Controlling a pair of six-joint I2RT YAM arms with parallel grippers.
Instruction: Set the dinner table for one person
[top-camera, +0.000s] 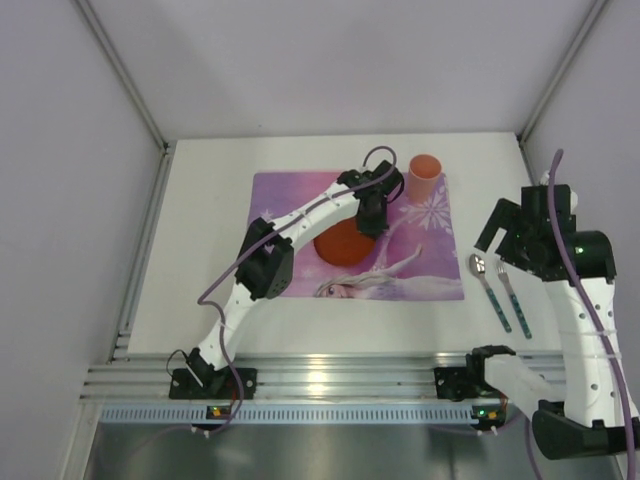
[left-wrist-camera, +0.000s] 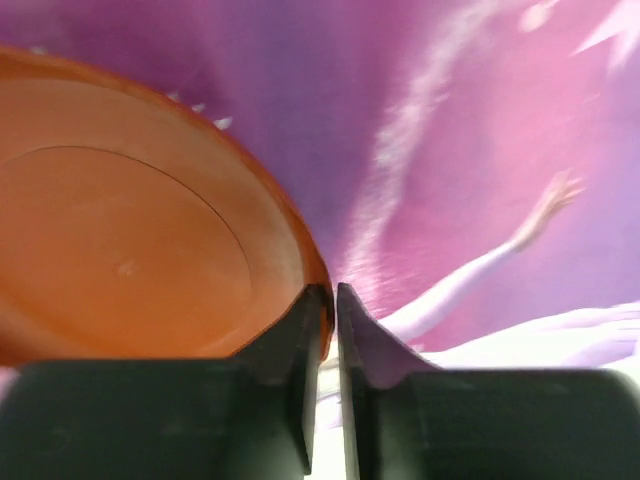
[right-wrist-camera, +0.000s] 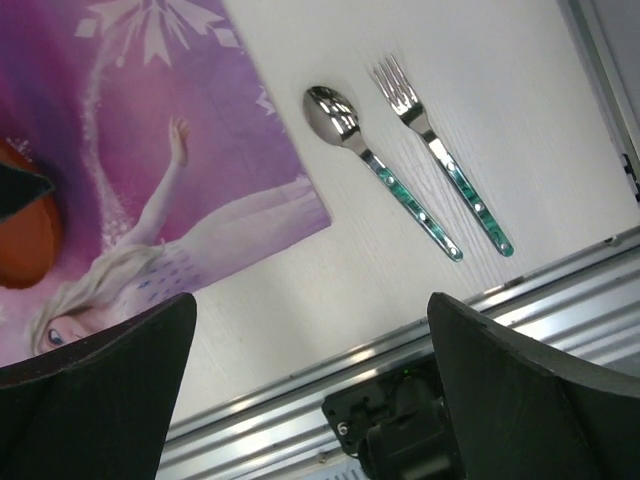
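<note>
well, the left claw (left-wrist-camera: 330, 300) is pinched together on the right rim of the orange plate (left-wrist-camera: 130, 250), with only the thin edge of the plate between its two black fingers. the plate is round and shallow, with a raised ring inside, and it lies flat near the middle of the placemat (top-camera: 290, 200).

the right claw (right-wrist-camera: 312, 310) stands wide apart with nothing between its fingers. it hangs in the air over the right side of the table (top-camera: 200, 250), above the cutlery.

the placemat is purple and pink. its print shows a blonde princess in a pale dress with one arm stretched out, and white snowflakes in the far right corner. the print is too soft in the left wrist view to pick out lettering. a coral cup (top-camera: 424, 175) stands upright at that far right corner.

just right of the placemat, on the bare white table, lie a spoon (right-wrist-camera: 350, 125) and a fork (right-wrist-camera: 440, 160), side by side and not touching. the spoon is the nearer to the placemat. both have steel heads pointing away from the arms and teal patterned handles.

the table is a large matte white rectangle that carries everything. a ridged aluminium rail (top-camera: 320, 380) runs along its near edge.
</note>
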